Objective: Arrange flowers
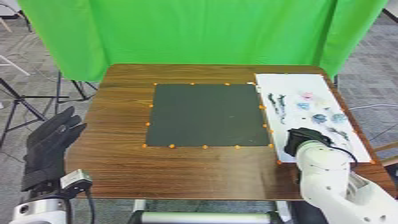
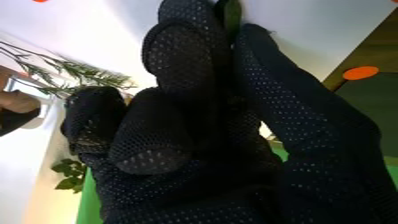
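Your right robot hand pinches a green piece, probably for controlled lifting. Flowers lie spaced on the white sheet, likely for separate picking. Your left robot hand is open beside the worktop.

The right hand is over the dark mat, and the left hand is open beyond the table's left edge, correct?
Not quite: the head view shows the right hand over the white sheet, not the mat. The left hand is indeed open beyond the table's left edge.
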